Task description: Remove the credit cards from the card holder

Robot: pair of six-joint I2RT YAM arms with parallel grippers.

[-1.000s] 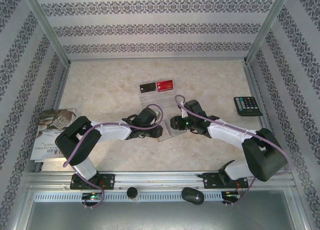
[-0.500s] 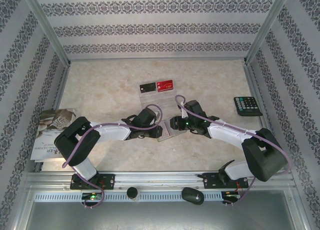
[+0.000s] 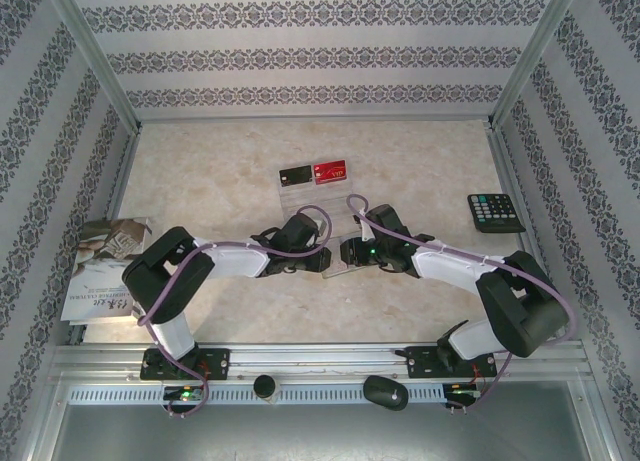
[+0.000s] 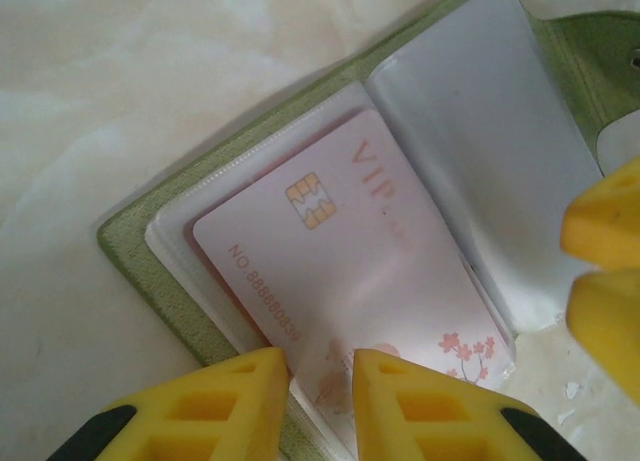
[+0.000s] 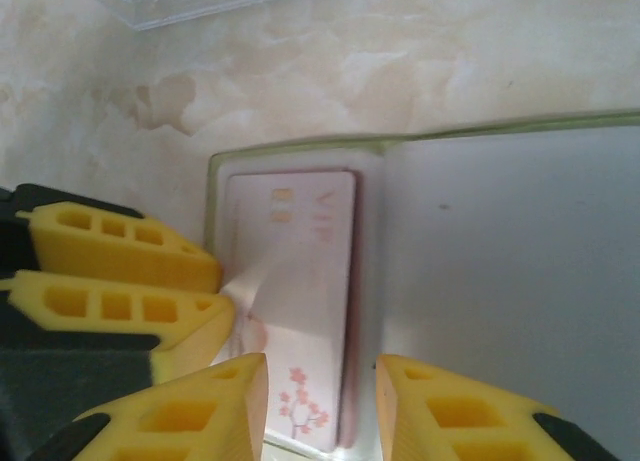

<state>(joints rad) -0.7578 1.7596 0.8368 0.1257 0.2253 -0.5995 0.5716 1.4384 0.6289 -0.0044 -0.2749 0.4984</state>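
Note:
The olive-green card holder (image 4: pixel 135 256) lies open on the table, pale clear sleeves showing (image 5: pixel 500 281). A pale pink credit card (image 4: pixel 340 251) with a gold chip and blossom print sits in its left sleeve (image 5: pixel 300 281). My left gripper (image 4: pixel 320 366) is part open over the near edge of that card, and nothing is lifted between its fingers (image 5: pixel 130 251). My right gripper (image 5: pixel 320 381) hovers open over the holder's fold, nothing pinched. From above, both grippers (image 3: pixel 322 261) (image 3: pixel 346 251) meet over the holder (image 3: pixel 345 272). A black card (image 3: pixel 294 175) and a red card (image 3: pixel 331 170) lie in a clear plastic tray farther back.
A black calculator (image 3: pixel 496 212) rests near the right wall. A printed booklet (image 3: pixel 100 266) lies by the left wall. Patterned walls and a metal frame close in the table on three sides.
The left arm has slid a little to the right, closing in on the right gripper. The right gripper's jaws have narrowed. The cards at the back have not moved.

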